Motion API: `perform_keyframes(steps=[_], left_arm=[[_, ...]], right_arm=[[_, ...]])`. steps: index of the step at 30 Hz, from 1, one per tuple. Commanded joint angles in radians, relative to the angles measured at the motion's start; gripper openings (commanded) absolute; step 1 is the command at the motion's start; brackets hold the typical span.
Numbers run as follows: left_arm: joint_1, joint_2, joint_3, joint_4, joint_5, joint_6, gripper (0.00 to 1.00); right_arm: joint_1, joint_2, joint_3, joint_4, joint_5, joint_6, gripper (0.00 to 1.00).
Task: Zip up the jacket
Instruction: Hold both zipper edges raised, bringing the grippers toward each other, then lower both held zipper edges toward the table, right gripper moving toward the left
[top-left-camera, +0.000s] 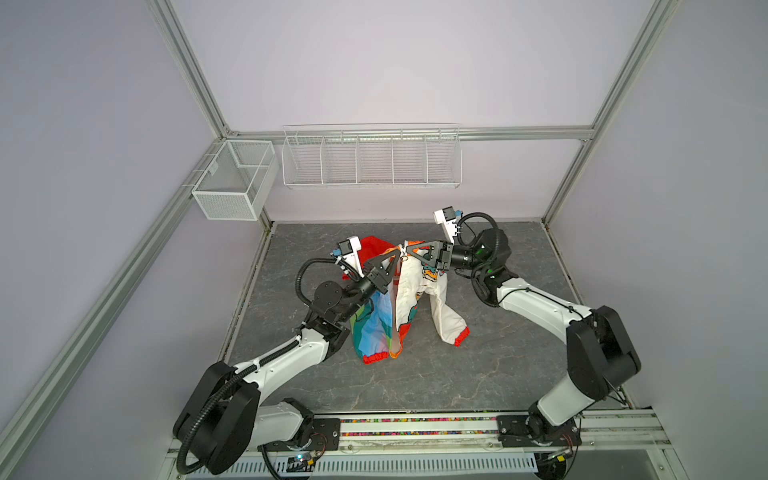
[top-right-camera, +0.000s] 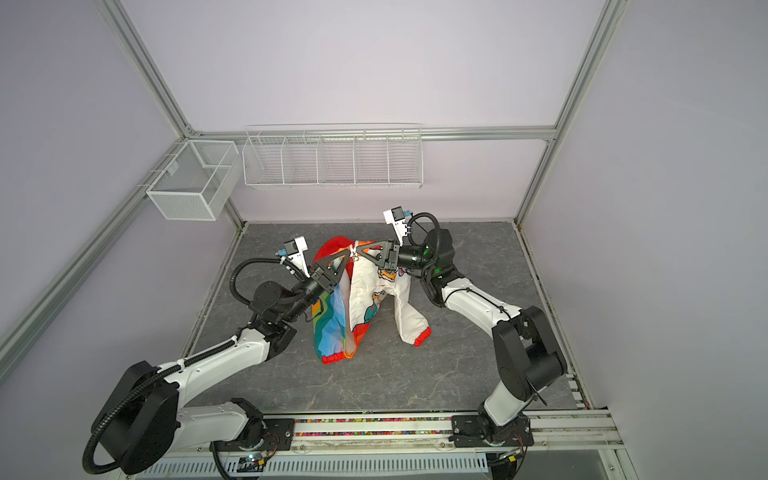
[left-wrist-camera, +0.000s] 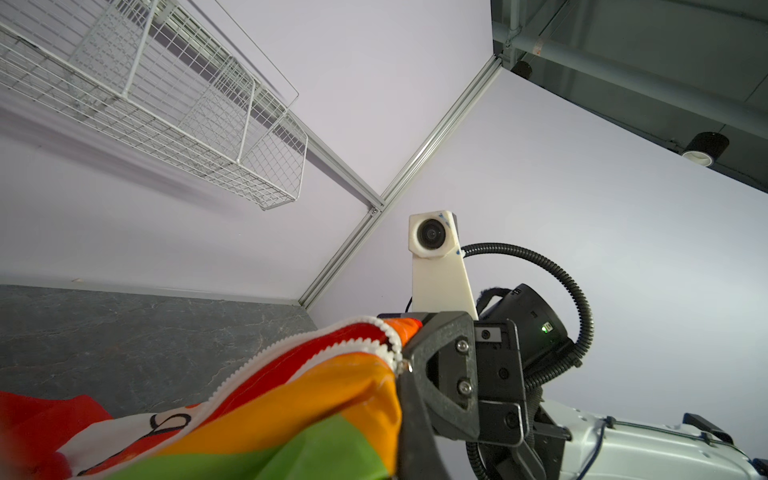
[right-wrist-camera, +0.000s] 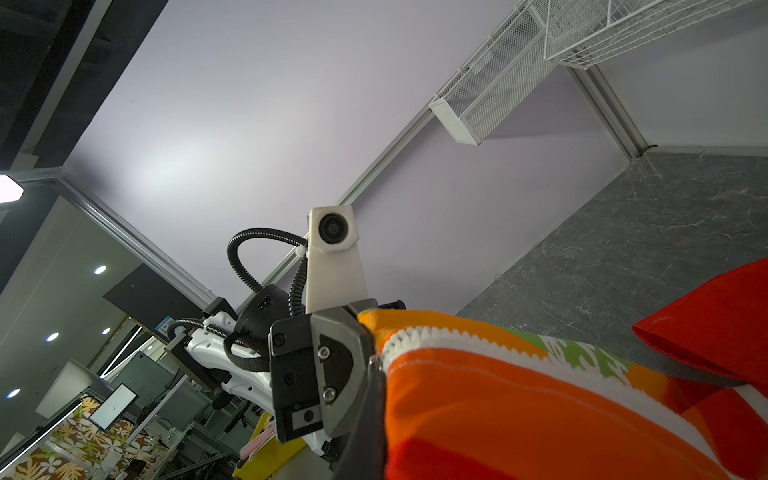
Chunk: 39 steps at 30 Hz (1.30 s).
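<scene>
The jacket (top-left-camera: 419, 291) hangs lifted off the grey table (top-left-camera: 519, 365), held at its top by both grippers. Its white cartoon front faces out on the right and rainbow stripes (top-left-camera: 372, 328) show on the left. The red hood (top-left-camera: 372, 247) droops behind it. My left gripper (top-left-camera: 397, 258) and right gripper (top-left-camera: 409, 251) meet tip to tip, each shut on a front edge beside the white zipper (left-wrist-camera: 386, 337). In the right wrist view the zipper teeth (right-wrist-camera: 419, 336) run away along orange fabric. A sleeve with a red cuff (top-left-camera: 459, 340) rests on the table.
A white wire rack (top-left-camera: 372, 156) with several compartments hangs on the back wall. A white mesh box (top-left-camera: 232, 183) is fixed at the left corner. Aluminium frame posts (top-left-camera: 561, 195) edge the table. The arms' base rail (top-left-camera: 415, 428) runs along the front.
</scene>
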Motion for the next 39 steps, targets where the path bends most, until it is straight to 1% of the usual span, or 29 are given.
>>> perform_keyframes(steps=[1, 8, 13, 18, 23, 26, 29, 32, 33, 36, 39], left_arm=[[0.003, -0.026, -0.023, -0.078, 0.029, 0.014, 0.0], [0.003, -0.024, -0.017, -0.146, 0.055, -0.03, 0.0], [0.004, -0.039, -0.021, -0.2, 0.086, -0.056, 0.0], [0.003, -0.078, -0.011, -0.374, 0.086, -0.039, 0.0], [0.004, -0.098, -0.032, -0.417, 0.081, -0.039, 0.0], [0.004, -0.105, -0.034, -0.412, 0.071, -0.056, 0.0], [0.004, -0.1, -0.023, -0.41, 0.062, -0.08, 0.0], [0.005, -0.08, 0.006, -0.444, 0.07, -0.102, 0.0], [0.004, -0.074, 0.016, -0.458, 0.076, -0.109, 0.0], [0.011, -0.06, 0.039, -0.503, 0.094, -0.138, 0.0], [0.023, -0.059, 0.053, -0.552, 0.111, -0.166, 0.0]], right_arm=[[-0.031, -0.006, 0.014, -0.01, 0.054, -0.002, 0.07], [-0.031, -0.001, 0.02, -0.199, 0.029, -0.052, 0.07], [-0.032, -0.001, 0.014, -0.275, 0.016, -0.086, 0.07], [-0.043, -0.013, -0.008, -0.281, 0.041, -0.082, 0.07], [-0.046, -0.007, -0.003, -0.287, 0.031, -0.076, 0.07], [-0.046, 0.013, 0.011, -0.31, 0.0, -0.065, 0.07], [-0.046, 0.057, 0.039, -0.35, -0.066, -0.056, 0.07], [-0.047, 0.103, 0.041, -0.367, -0.109, -0.05, 0.07], [-0.048, 0.115, 0.033, -0.356, -0.113, -0.044, 0.08], [-0.05, 0.137, 0.006, -0.343, -0.109, -0.039, 0.16], [-0.059, 0.142, -0.02, -0.35, -0.097, -0.047, 0.28]])
